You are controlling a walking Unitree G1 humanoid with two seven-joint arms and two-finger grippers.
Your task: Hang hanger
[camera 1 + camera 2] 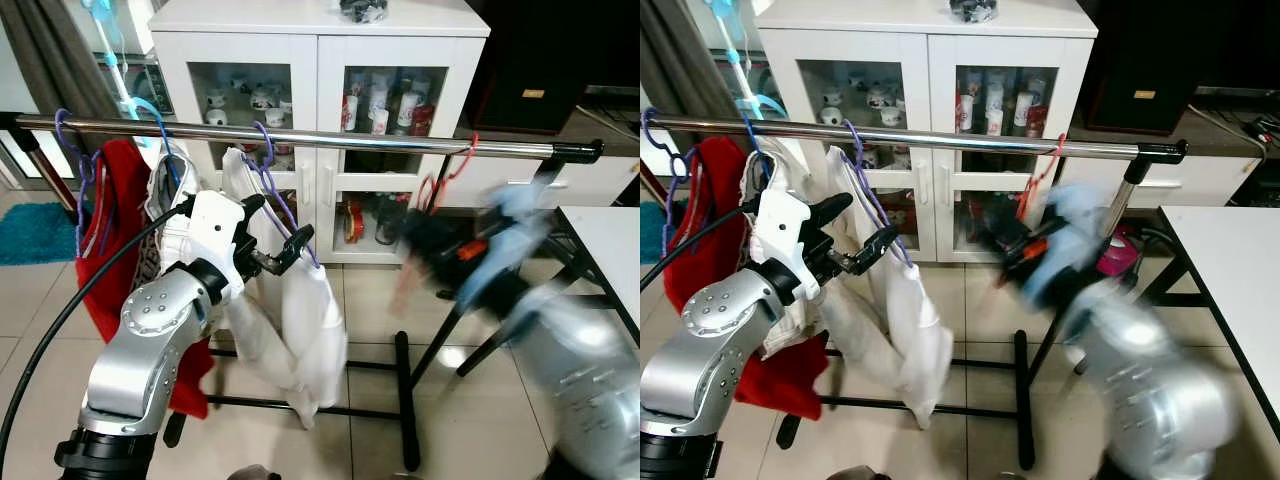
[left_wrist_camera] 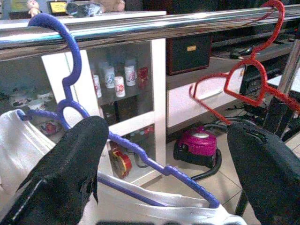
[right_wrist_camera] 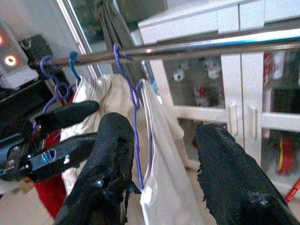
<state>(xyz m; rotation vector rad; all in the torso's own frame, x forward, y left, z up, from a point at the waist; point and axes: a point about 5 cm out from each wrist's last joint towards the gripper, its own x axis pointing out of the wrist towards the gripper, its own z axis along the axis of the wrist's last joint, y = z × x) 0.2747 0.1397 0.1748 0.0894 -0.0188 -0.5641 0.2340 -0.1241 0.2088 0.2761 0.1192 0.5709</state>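
Red hanger (image 2: 243, 84) hooked on chrome rail (image 1: 400, 142), arms tilted downward, left tool (image 1: 275, 245) open, empty, right tool (image 3: 159, 159) open, white cabinet (image 1: 320, 60) beyond, tiled floor (image 1: 370, 300).

I count four hangers on one rail (image 1: 330, 139): three purple or blue hangers (image 1: 268, 160) toward nine o'clock, one red hanger (image 1: 450, 172) at three o'clock. Three garments hang; one white cabinet (image 1: 320, 40) stands at twelve.

Silver screw-studded left arm (image 1: 150, 340) with white wrist housing, black cable, long black fingers (image 2: 70, 173).
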